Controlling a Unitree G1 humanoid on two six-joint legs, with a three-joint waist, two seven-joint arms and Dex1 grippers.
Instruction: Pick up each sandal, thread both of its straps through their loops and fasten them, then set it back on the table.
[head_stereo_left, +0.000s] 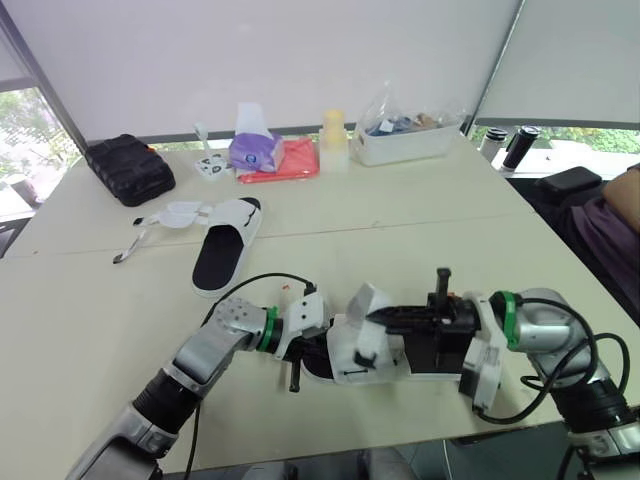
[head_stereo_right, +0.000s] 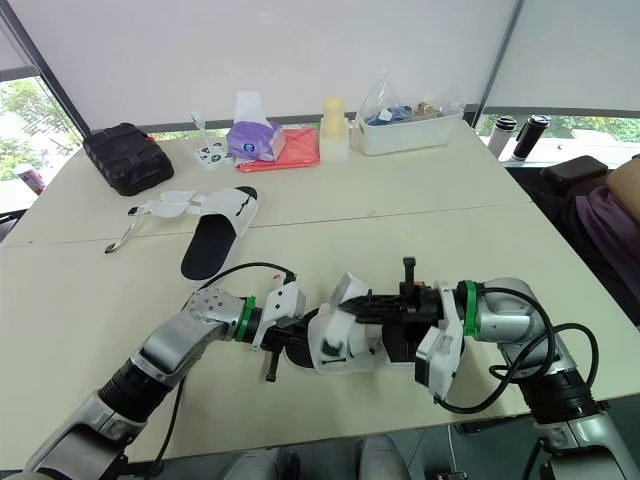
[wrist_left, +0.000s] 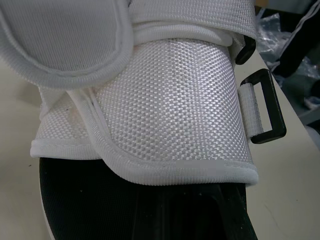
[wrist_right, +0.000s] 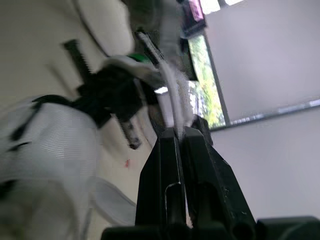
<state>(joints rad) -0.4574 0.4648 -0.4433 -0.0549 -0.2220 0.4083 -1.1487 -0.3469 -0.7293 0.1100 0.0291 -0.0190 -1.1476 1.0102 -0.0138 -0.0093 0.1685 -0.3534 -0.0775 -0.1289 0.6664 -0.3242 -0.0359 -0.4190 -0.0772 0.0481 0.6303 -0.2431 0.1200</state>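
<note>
Near edge of pale table (head_stereo_left: 400, 230): white woven sandal with black footbed (head_stereo_left: 365, 350), sole down, lying between the two grippers.

Right gripper (wrist_right: 177, 134): clamped on a thin white strap (wrist_right: 172, 100) of this sandal. Strap edge pinched between the black fingertips, no gap visible in the right wrist view. In the head views, reaching in from the right above the sandal's upper. Strap flap raised off the upper at the pinch.

Left gripper (head_stereo_left: 308, 345): at the sandal's left end, touching or just beside the black footbed. Closed. Left wrist view looking into the sandal, with white mesh upper close ahead and black footbed beneath it. Black rectangular plastic loop (wrist_left: 265, 107) on a short white tab at the side of the upper, table surface visible through its opening. Part of a second black loop (wrist_left: 246, 50) just beyond it.

Farther back and to the left, well apart from both grippers: matching second white sandal with black footbed (head_stereo_left: 225, 250), sole down. Open white straps (head_stereo_left: 180, 213) spread on the table to its left.

Along the back of the table:
- black zipped case (head_stereo_left: 128, 168)
- purple tissue pack (head_stereo_left: 255, 150)
- flat red pouch (head_stereo_left: 285, 160)
- white bottle with pale yellow cap (head_stereo_left: 333, 140)
- clear plastic bin of small items (head_stereo_left: 405, 140)

At the right edge, beside the table: person's dark purple sleeve (head_stereo_left: 615, 225).
</note>
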